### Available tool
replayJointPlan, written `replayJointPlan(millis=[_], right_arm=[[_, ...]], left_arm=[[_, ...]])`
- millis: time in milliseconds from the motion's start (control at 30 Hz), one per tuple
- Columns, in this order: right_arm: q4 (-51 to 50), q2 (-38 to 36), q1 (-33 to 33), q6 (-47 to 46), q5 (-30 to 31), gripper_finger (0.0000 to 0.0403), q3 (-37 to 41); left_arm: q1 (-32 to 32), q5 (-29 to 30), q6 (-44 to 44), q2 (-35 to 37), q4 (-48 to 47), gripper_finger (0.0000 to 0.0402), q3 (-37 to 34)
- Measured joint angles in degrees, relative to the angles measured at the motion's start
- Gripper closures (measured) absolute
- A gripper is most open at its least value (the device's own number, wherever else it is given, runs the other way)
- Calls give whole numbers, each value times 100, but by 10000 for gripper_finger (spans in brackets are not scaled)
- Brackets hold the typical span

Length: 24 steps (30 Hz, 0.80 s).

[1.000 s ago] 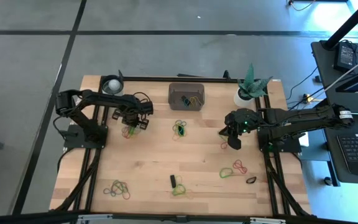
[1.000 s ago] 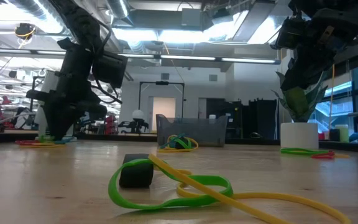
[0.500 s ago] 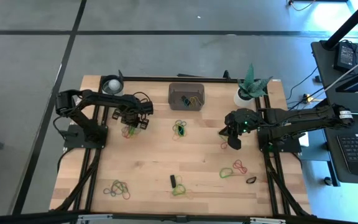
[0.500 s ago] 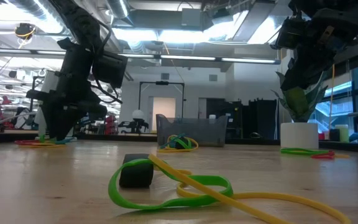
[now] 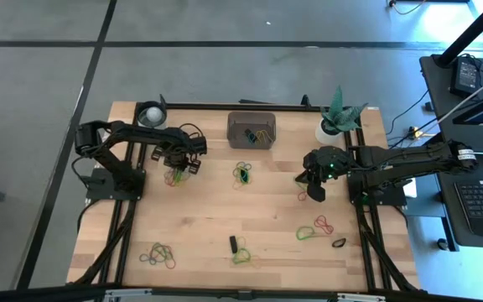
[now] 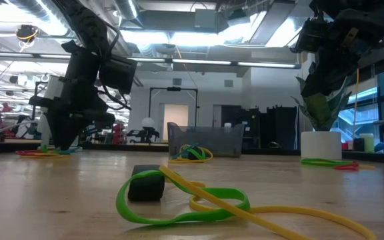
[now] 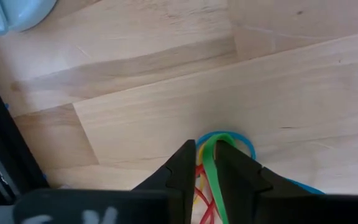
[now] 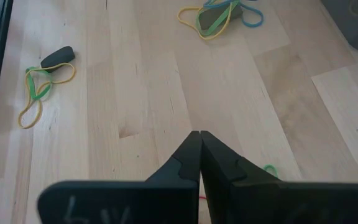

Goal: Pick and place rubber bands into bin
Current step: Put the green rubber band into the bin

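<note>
Rubber bands lie in loose clusters on the wooden table: one under my left gripper [image 5: 174, 177], one mid-table [image 5: 243, 174], others near the front [image 5: 157, 253] [image 5: 240, 250] [image 5: 315, 226]. The dark bin [image 5: 251, 128] stands at the far middle with a few bands inside. My left gripper [image 7: 207, 148] points straight down into its cluster, slightly open around a green band. My right gripper [image 8: 199, 134] hangs shut above the table's right half [image 5: 315, 190], holding nothing. My left gripper has a strand of the green rubber band [image 7: 207, 163] between its two fingers, coming from above and pointing down. The band's loop [image 7: 224, 137] shows just past the fingertips, lying on the table among red, yellow and blue bands of the same cluster.
A white round cup [image 5: 150, 114] stands at the far left corner and a white plant pot [image 5: 334, 126] at the far right. A black block with green and yellow bands [image 6: 147, 184] lies near the front edge. Bare wood stretches between the clusters.
</note>
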<state>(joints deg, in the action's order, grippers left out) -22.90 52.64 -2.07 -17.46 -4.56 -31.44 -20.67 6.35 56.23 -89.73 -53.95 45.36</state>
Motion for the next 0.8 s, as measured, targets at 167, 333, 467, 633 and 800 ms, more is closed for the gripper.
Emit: replayJointPlan(millis=[167,333,467,633,800], right_arm=[[0,0,0,10,0,391,0],[0,0,0,13,0,391,0],[0,0,0,14,0,391,0],[0,0,-2,18,0,391,0],[-2,0,0,136,0,391,0]], left_arm=[[0,0,-37,0,2,368,2],[-1,0,-46,0,2,397,2],[-2,-88,-46,2,1,397,2],[44,-225,48,179,-29,397,35],[207,-155,172,626,-89,397,303]])
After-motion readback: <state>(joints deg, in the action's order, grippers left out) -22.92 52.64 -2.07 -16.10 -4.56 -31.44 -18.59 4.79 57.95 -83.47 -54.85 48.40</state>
